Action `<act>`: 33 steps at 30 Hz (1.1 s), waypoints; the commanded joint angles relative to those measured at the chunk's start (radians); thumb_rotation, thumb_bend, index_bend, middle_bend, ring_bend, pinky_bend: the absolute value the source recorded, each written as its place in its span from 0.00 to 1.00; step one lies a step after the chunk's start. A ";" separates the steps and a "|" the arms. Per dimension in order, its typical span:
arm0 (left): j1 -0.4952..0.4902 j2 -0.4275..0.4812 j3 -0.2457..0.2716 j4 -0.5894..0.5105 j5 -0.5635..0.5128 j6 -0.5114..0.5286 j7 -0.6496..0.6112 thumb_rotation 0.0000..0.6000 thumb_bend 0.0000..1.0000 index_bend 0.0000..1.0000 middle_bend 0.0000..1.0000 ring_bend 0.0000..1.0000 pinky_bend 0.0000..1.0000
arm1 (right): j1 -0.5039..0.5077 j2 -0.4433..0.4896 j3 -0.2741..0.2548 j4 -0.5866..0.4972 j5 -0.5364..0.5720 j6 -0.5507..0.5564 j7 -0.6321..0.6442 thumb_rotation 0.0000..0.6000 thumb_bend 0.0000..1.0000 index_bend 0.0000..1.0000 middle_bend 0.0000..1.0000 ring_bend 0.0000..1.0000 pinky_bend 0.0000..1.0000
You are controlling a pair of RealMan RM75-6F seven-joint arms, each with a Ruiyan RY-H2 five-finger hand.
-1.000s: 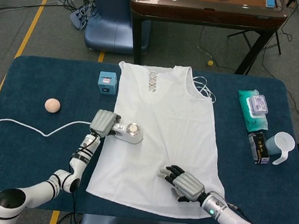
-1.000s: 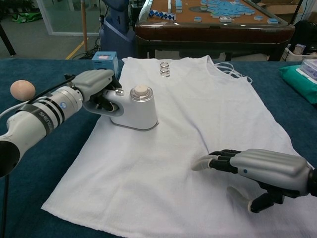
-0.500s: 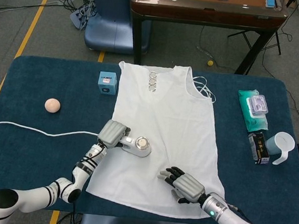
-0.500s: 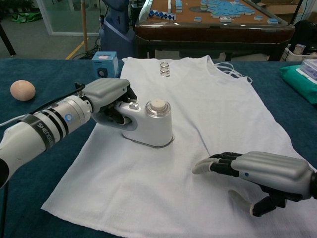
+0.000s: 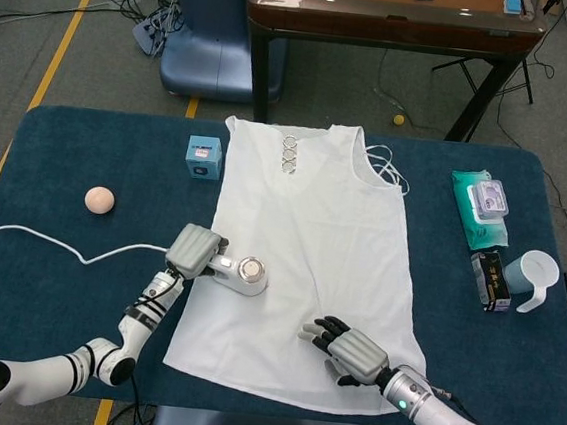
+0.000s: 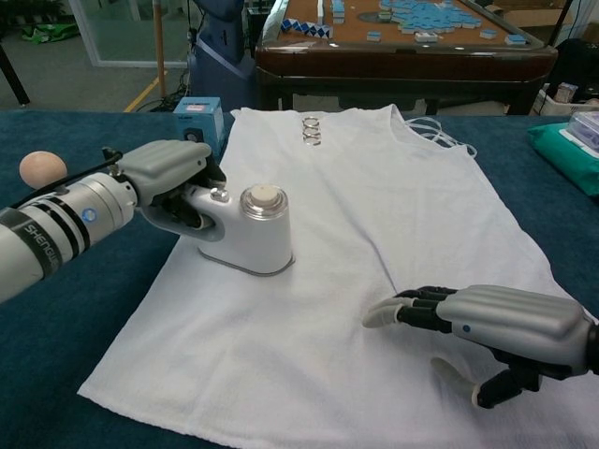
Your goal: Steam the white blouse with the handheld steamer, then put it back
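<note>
In the head view we see the white blouse (image 5: pixel 305 255) spread flat on the dark blue table (image 5: pixel 45 290), its neckline toward the far edge. Our left hand (image 5: pixel 195 252) grips the handle of the handheld steamer (image 5: pixel 241 272), which sits upright on the blouse's left side, about halfway down, and a white cord (image 5: pixel 59 243) trails from that arm across the table to the left. Our right hand (image 5: pixel 349 347) lies palm down on the lower part of the blouse, fingers stretched out and slightly apart, holding nothing. A small blue box (image 5: pixel 205 156) stands just beside the blouse's left shoulder, a peach ball (image 5: pixel 99 200) lies well to the left, and on the right we see a pack of wipes (image 5: pixel 483 207), a dark carton (image 5: pixel 495 280) and a pale blue cup (image 5: pixel 534 277). In the chest view the left hand (image 6: pixel 170 178) wraps the steamer (image 6: pixel 250 230) handle with curled fingers, the steamer's base resting flat on the cloth (image 6: pixel 374 234), while the right hand (image 6: pixel 496 323) rests with its fingertips (image 6: pixel 379 315) touching the fabric, well apart from the steamer
</note>
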 commanded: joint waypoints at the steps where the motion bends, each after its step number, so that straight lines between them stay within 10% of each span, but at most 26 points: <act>1: 0.016 0.012 0.005 0.023 -0.008 -0.003 -0.019 1.00 0.29 0.78 0.80 0.68 0.76 | 0.000 0.000 -0.001 -0.002 0.000 -0.001 -0.001 0.99 0.70 0.00 0.08 0.00 0.03; 22: 0.087 0.110 0.001 0.083 -0.001 0.037 -0.109 1.00 0.29 0.78 0.80 0.68 0.76 | -0.011 0.014 0.015 -0.039 0.007 0.032 -0.036 0.99 0.69 0.00 0.08 0.00 0.03; 33: 0.155 0.230 -0.012 -0.021 -0.022 0.077 -0.155 1.00 0.29 0.78 0.80 0.68 0.76 | -0.037 0.130 0.090 -0.127 -0.002 0.195 -0.038 0.99 0.42 0.00 0.08 0.00 0.03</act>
